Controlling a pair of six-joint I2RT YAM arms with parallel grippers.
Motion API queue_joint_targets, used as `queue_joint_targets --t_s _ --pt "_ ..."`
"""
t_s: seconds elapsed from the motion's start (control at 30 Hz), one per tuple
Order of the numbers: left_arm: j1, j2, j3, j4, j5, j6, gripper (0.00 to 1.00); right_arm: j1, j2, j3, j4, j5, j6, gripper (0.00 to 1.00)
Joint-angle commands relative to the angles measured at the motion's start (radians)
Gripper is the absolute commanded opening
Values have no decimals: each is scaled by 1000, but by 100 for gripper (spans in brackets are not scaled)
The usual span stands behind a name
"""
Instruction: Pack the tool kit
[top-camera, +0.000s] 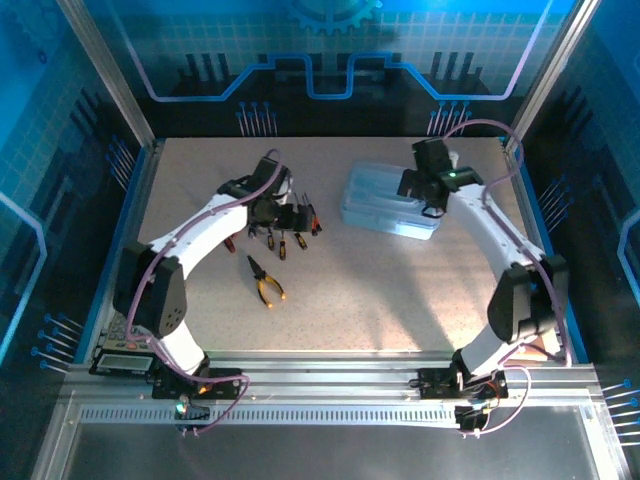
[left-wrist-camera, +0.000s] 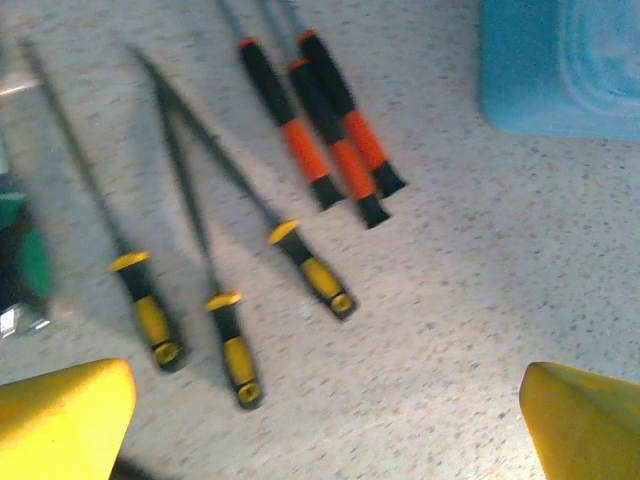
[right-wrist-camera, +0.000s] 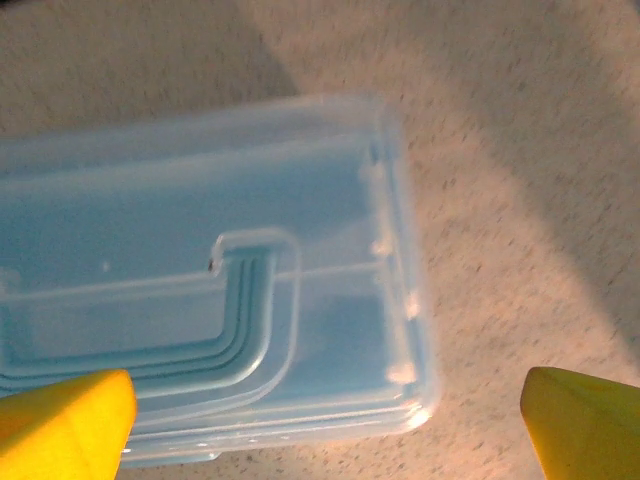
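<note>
Six screwdrivers (left-wrist-camera: 300, 150), pliers (top-camera: 266, 283), lidded box (right-wrist-camera: 200, 300)

Overhead view dim, blue-tinted; wrist views warmer and soft (screwdrivers (left-wrist-camera: 300, 150) blurred), diagonal shadow bands crossing the table (right-wrist-camera: 520, 120) beside the box (right-wrist-camera: 150, 200).

My table (top-camera: 400, 300): speckled beige top, lying flat in middle of my cell. Behind it back wall (top-camera: 200, 50) standing, carrying blue grid, circuit lines and gear emblem (top-camera: 335, 12) at top. At left and right, side walls (top-camera: 45, 150) closing in, same blue pattern, glowing. Two metal posts (top-camera: 105, 70) slanting up at far corners. Along near edge slotted rail (top-camera: 400, 412) running, grey plate (top-camera: 320, 450) lying below it. In right wrist view I'm seeing warm light falling across tabletop, shadow crossing it.
</note>
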Motion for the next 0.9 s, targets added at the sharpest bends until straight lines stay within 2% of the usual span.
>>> queue_joint_targets --t_s 0.0,0.1,0.3,0.6,0.73,0.87 --pt "-44 75 86 33 20 -18 99 -76 -8 14 42 -154 -132 100" --pt "-75 158 161 35 14 -24 99 -119 85 104 29 -204 -165 100" --pt "-106 302 297 17 -3 -44 99 -136 274 293 51 -232 -173 100" --pt "-108 403 401 -18 -12 -35 99 -138 529 541 97 -358 -280 100" --pt "-96 440 431 -28 -15 -8 99 -144 565 540 89 -404 -313 100" --pt "-65 470 475 -39 0 -5 99 -150 509 417 129 -437 -319 100"
